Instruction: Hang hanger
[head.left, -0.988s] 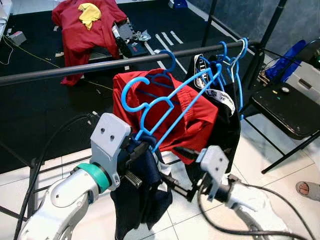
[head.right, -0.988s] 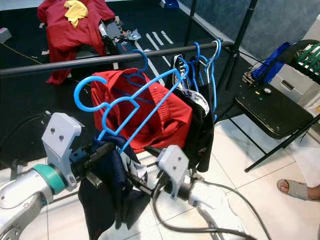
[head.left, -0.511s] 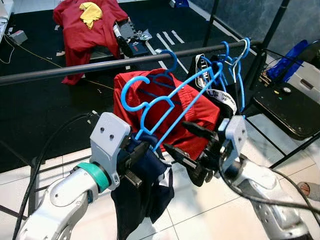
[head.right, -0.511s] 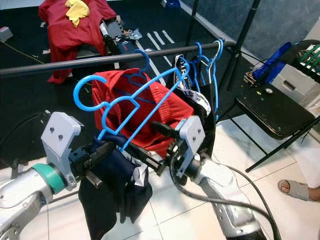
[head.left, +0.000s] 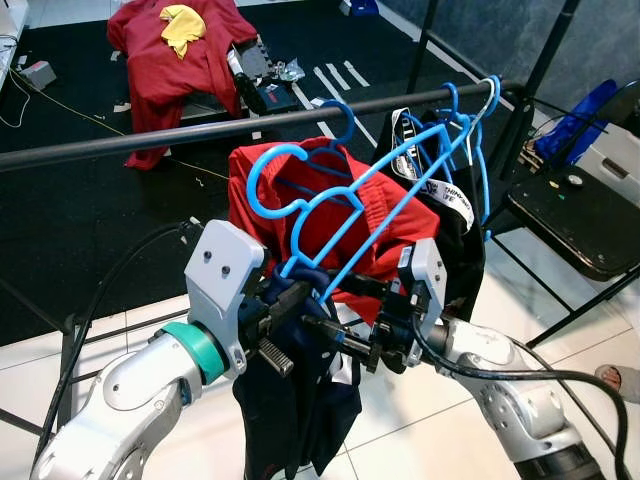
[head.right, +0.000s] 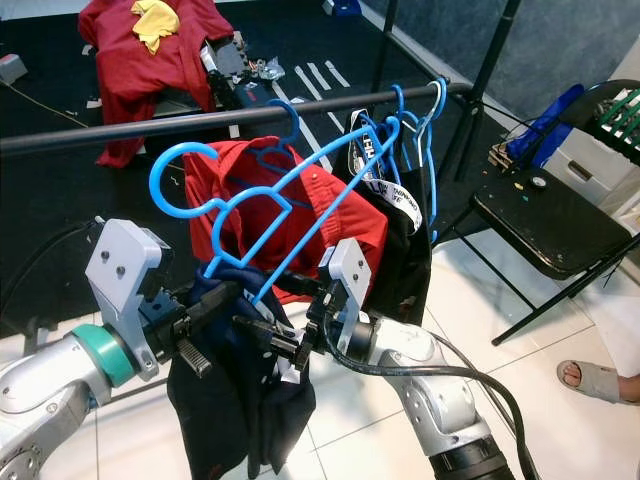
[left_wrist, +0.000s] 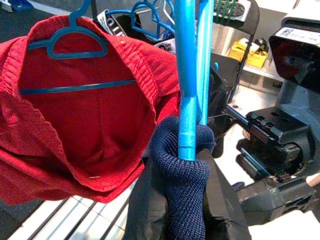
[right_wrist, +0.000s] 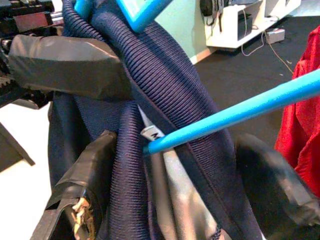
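My left gripper (head.left: 287, 303) is shut on the lower end of a blue hanger (left_wrist: 187, 75), pinching it through the collar of the navy garment (head.left: 290, 410) that hangs from it. The hanger tilts up toward the black rail (head.left: 150, 135), with its hook just below and in front of the rail. My right gripper (right_wrist: 180, 200) is open; one finger (right_wrist: 85, 185) lies on each side of the navy cloth just under the hanger. A red garment (head.left: 400, 215) on another blue hanger hangs on the rail behind.
Several more blue hangers (head.left: 470, 130) and a black garment (head.left: 455, 265) crowd the rail's right end. A black folding chair (head.left: 580, 220) stands at the right. Red clothes (head.left: 170, 50) lie on the dark floor beyond the rail. A person's sandalled foot (head.right: 590, 378) is at lower right.
My right gripper has moved left and slightly up from beside the red garment, so its fingers now straddle the navy cloth. The left gripper has lifted the hanger slightly toward the rail.
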